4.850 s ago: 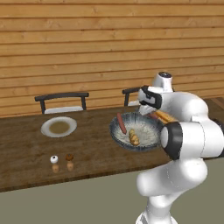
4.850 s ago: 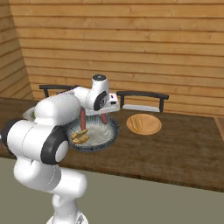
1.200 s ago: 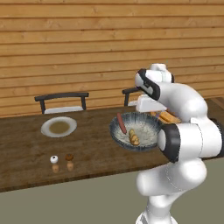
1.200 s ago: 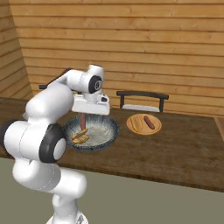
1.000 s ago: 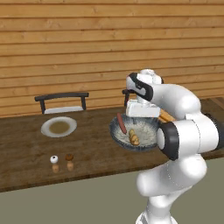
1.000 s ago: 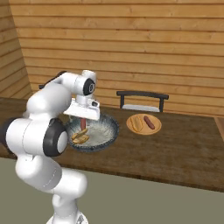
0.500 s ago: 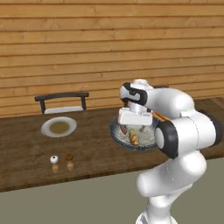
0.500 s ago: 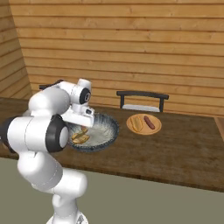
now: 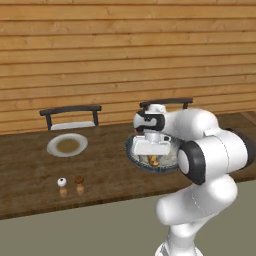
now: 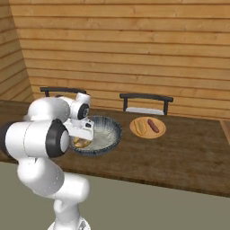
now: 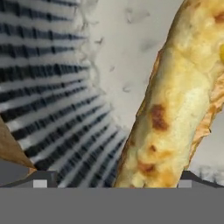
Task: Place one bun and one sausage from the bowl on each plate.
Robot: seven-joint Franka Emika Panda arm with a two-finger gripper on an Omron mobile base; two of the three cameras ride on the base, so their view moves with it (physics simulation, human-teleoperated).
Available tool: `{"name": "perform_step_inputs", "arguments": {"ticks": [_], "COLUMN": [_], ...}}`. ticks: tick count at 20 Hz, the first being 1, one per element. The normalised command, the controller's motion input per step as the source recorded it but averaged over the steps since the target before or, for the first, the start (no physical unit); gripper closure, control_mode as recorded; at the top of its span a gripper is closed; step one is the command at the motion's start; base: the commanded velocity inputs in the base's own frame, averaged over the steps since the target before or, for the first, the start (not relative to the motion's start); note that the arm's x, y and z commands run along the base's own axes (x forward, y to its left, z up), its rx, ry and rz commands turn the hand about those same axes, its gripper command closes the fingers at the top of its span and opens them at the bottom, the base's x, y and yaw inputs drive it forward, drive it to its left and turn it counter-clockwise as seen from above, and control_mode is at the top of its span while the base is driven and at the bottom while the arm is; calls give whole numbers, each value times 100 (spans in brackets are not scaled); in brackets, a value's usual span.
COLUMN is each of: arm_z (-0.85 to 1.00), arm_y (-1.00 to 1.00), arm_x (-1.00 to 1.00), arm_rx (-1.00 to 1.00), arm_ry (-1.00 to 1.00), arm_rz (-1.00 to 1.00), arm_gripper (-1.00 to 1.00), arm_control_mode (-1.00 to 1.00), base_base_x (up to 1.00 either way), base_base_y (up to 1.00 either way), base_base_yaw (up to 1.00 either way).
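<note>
The dark patterned bowl [image 9: 134,156] [image 10: 110,134] stands on the table in front of me. My hand is lowered into it. My gripper [image 11: 113,181] [image 9: 151,157] is open, its fingertips [image 11: 39,182] astride the end of a golden bun [image 11: 175,109] [image 9: 154,161] [image 10: 81,143] on the bowl's pale floor [image 11: 122,52]. Nothing is held. The white plate with a brownish centre [image 9: 67,145] at the left is bare. The right plate [image 10: 134,132] carries a bun [image 10: 140,126] and a sausage [image 10: 153,126].
Two small shakers [image 9: 63,185] [image 9: 79,183] stand near the table's front edge, left of the bowl. Two dark chairs [image 9: 70,116] [image 10: 146,103] are pushed in at the far side. A wooden plank wall runs behind.
The arm has swung left from over the bowl's right side and come down into the bowl. The jaws are open now. Early on the right plate had no sausage.
</note>
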Motion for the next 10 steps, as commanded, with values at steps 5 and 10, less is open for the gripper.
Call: {"name": "perform_step_inputs", "arguments": {"ticks": [5,10], "arm_z": [-5,2], "arm_y": [0,0], "arm_x": [-8,0], "arm_rx": [1,0], "arm_ry": [-14,-9], "arm_rz": [0,0], "arm_gripper": [-100,100], "arm_control_mode": [-100,-100], "base_base_x": [0,0], "base_base_y": [0,0], "base_base_yaw": [0,0]}}
